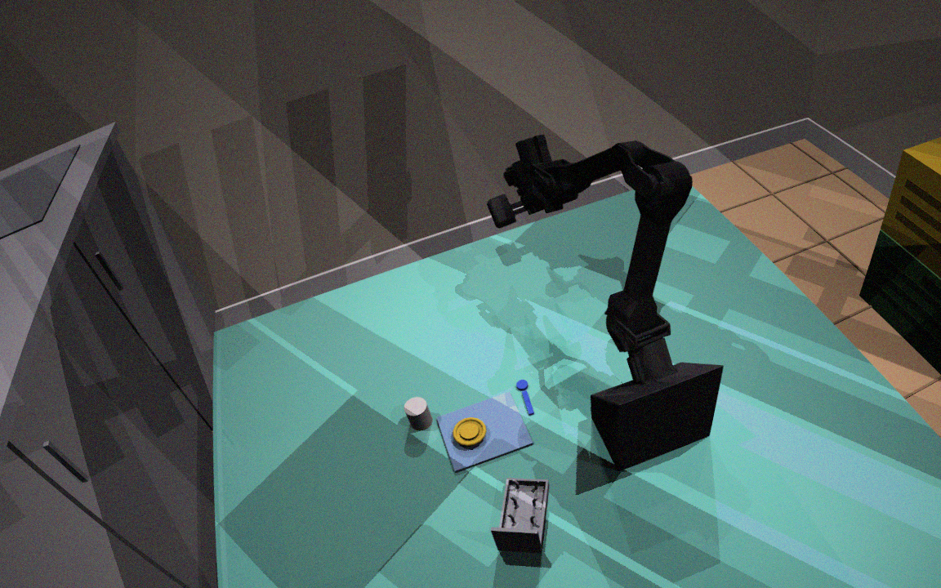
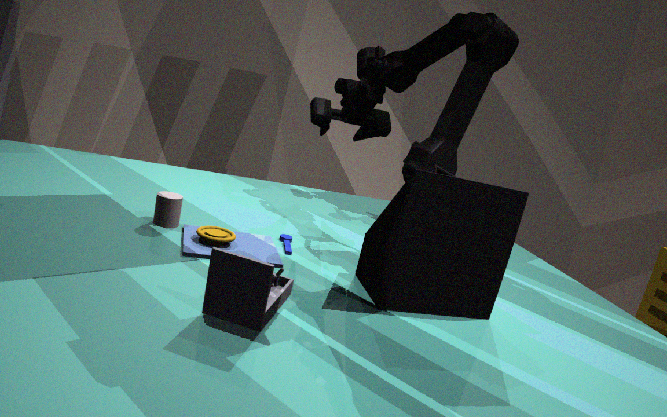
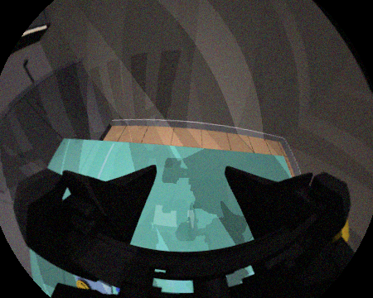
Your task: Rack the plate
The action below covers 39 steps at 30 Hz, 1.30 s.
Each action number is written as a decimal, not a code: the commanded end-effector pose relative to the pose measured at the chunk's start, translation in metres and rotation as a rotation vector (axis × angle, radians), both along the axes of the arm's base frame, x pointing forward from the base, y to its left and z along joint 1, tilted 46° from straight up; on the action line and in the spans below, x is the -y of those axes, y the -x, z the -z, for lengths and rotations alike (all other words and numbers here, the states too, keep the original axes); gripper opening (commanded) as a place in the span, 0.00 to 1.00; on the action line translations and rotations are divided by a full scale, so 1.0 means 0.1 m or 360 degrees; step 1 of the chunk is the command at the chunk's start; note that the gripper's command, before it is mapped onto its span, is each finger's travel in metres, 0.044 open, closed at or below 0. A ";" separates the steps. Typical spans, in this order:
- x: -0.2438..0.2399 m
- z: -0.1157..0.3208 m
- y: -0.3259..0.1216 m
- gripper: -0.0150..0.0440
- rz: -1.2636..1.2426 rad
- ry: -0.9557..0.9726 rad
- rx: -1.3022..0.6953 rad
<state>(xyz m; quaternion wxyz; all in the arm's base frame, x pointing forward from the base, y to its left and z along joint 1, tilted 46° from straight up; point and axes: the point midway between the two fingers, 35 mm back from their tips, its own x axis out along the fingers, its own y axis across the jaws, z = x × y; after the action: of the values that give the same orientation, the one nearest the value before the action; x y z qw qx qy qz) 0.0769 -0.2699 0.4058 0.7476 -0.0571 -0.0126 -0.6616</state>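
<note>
The yellow round plate (image 1: 469,432) (image 2: 215,234) lies flat on the blue board (image 1: 506,440) (image 2: 258,251). A small part of the plate also shows at the lower left edge of the wrist view (image 3: 83,284). The small grey dish rack (image 1: 518,541) (image 2: 237,290) stands on the table, on the near side of the board, with short dark rails inside and one tall end wall. No plate is in it. It does not show in the wrist view. My gripper (image 2: 339,136) (image 3: 191,170) is open and empty, high above the table and well away from plate and rack.
A grey cylinder with a pale top (image 1: 419,414) (image 2: 167,210) stands left of the board. A blue spoon-like thing (image 1: 527,401) (image 2: 287,244) lies at the board's right. The black arm base (image 1: 660,420) (image 2: 439,248) stands farther right. Yellow and green crates are beyond the table's right edge.
</note>
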 end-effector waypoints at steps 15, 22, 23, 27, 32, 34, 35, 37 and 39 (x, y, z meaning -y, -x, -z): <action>0.05 1.10 -1.29 0.93 -0.0387 -0.0632 -0.0403; -0.17 1.57 -1.74 0.93 -0.0507 -0.0831 -0.0663; -0.21 1.64 -1.80 0.93 -0.0523 -0.0855 -0.0703; -0.39 1.90 -2.01 0.93 -0.0581 -0.0940 -0.0875; -0.66 2.21 -2.23 0.93 -0.0655 -0.1016 -0.1101; -0.78 2.32 -2.30 0.93 -0.0686 -0.1037 -0.1190; -0.84 2.38 -2.33 0.93 -0.0702 -0.1046 -0.1235; -0.96 2.49 -2.38 0.93 -0.0731 -0.1061 -0.1327; -1.09 2.60 -2.43 0.93 -0.0759 -0.1072 -0.1420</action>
<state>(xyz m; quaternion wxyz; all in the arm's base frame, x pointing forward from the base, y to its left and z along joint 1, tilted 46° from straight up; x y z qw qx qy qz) 0.3127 -0.1785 0.1615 0.7948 -0.0649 0.4712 -0.3770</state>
